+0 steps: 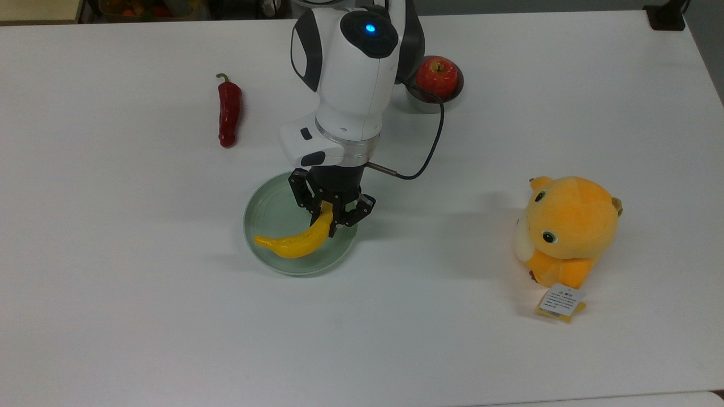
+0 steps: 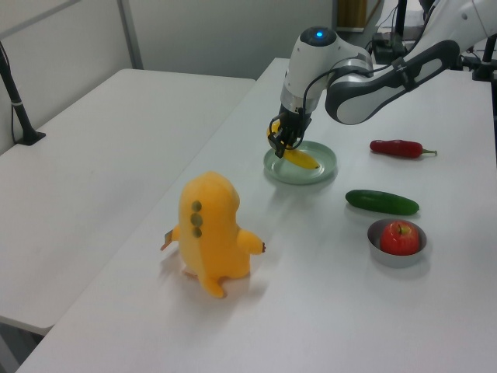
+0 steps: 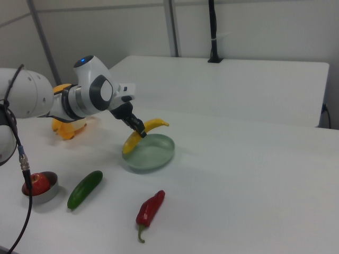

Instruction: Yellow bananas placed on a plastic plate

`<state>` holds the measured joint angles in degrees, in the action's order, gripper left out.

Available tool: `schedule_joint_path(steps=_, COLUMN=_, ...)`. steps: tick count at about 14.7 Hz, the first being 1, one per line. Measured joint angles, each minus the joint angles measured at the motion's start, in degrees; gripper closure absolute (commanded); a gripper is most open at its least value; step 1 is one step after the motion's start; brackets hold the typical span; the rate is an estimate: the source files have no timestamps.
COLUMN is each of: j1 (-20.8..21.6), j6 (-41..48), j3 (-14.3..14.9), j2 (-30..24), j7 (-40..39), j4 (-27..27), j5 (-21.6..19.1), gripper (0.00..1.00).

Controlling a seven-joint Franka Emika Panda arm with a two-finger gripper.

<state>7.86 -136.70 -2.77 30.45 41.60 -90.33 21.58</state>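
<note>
The yellow banana [image 1: 288, 244] hangs over the pale green plastic plate [image 1: 270, 208], with my gripper [image 1: 328, 217] shut around its middle. In the right view the banana [image 3: 130, 144] is tilted above the plate [image 3: 159, 153], one tip raised, and the gripper [image 3: 139, 129] grips it from above. In the left view the gripper [image 2: 281, 144] holds the banana [image 2: 301, 159] over the plate [image 2: 323, 171]. Whether the banana touches the plate I cannot tell.
A red chili [image 1: 229, 113] lies toward the top view's left. A red apple in a small metal bowl [image 1: 436, 76] stands behind the arm. A green cucumber [image 2: 382, 202] lies near the bowl. An orange plush toy [image 1: 568, 232] sits toward the top view's right.
</note>
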Motion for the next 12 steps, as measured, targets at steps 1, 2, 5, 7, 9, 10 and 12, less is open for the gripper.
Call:
schedule_joint_path(steps=1, j1=0.0, j6=0.0, j3=0.0, j2=0.0, j7=0.0, j4=-0.1, j5=0.0, gripper=0.00)
schedule_joint_path(steps=2, j1=0.0, j6=0.0, j3=0.0, j2=0.1, j7=-0.1, j4=-0.4, j5=0.0, gripper=0.00)
schedule_joint_path(steps=5, j1=0.0, j6=0.0, j3=0.0, j2=0.1, j7=-0.3, j4=-0.6, j5=0.0, gripper=0.00)
schedule_joint_path(steps=7, j1=0.0, j6=0.4, j3=0.0, j2=0.0, j7=-0.4, j4=-0.6, j5=0.0, gripper=0.00)
schedule_joint_path(steps=9, j1=0.0, j6=3.7, j3=0.0, j2=-1.0, j7=-0.5, j4=-0.3, j5=0.0, gripper=0.00)
schedule_joint_path(steps=10, j1=0.0, j6=6.0, j3=-0.1, j2=-2.0, j7=-0.6, j4=-0.2, j5=-0.2, gripper=0.00)
schedule_joint_path(steps=12, j1=0.0, j6=11.6, j3=-0.5, j2=-4.9, j7=-1.7, j4=-0.2, j5=-1.8, gripper=0.00)
